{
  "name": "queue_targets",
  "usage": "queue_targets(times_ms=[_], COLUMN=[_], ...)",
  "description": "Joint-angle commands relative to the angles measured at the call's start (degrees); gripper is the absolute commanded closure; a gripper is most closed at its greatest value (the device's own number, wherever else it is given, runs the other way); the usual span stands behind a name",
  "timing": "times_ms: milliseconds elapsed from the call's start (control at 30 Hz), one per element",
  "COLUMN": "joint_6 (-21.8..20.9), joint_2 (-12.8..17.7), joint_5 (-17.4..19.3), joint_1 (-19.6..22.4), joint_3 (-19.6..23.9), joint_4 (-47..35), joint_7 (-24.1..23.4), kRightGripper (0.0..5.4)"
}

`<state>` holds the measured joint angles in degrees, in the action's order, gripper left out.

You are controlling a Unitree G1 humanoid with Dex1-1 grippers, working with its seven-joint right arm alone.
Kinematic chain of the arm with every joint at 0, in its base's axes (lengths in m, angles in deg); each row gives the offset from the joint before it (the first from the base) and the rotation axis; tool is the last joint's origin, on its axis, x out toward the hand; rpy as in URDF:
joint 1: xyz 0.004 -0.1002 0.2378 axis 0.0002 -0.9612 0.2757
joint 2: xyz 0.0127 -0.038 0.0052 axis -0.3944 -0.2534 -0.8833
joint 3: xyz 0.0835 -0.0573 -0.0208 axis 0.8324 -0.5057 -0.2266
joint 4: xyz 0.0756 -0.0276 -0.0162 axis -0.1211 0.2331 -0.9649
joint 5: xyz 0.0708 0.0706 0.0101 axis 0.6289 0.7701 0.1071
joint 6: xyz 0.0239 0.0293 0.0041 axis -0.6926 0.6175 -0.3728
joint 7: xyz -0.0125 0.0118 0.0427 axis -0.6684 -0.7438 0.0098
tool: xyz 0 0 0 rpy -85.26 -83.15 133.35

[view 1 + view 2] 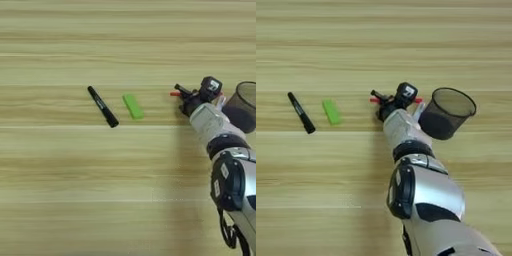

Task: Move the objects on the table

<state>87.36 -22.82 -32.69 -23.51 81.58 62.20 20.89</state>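
We have closed our gripper (pixel 377 98) on the red pen (pixel 374 100) just left of the mesh cup (pixel 448 114); next, lifting it cupward seems likely. The black marker (pixel 103 106) and green block (pixel 133 106) are lying left.

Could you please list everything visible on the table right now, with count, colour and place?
black marker: one, black, left of centre, lying diagonally on the table.
green block: one, bright green, just right of the black marker, apart from it.
red pen: one, red, at the gripper; only its ends show on either side of the gripper.
white marker: one, white, mostly hidden between the arm and the cup.
mesh cup: one, dark, right of the gripper, tilted with its opening facing up and away.
table: one, light wood with horizontal grain stripes, fills the view.
right arm: one, silver with black joints, entering from the bottom right.
gripper: one, black, over the red pen.
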Motion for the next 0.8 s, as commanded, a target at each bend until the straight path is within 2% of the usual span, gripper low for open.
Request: queue_targets(times_ms=[33,300,467,600,800], joint_6=[-0.4,-4.5,-6.9,-6.3,-1.7], joint_2=[2.3,1.4,0.5,-0.4,-2.0], joint_5=[-2.4,-6.2,-8.8,-9.5,-9.0], joint_1=[1.2,-0.1,-2.9,-6.2,-12.9], joint_3=[-0.7,-4.2,-6.7,-7.6,-8.4], joint_4=[2.8,-0.9,-6.9,-13.8,-27.6], joint_7=[-0.8,1.2,0.4,-0.1,-0.5], kRightGripper=[5.21,4.53,3.96,3.54,2.92])
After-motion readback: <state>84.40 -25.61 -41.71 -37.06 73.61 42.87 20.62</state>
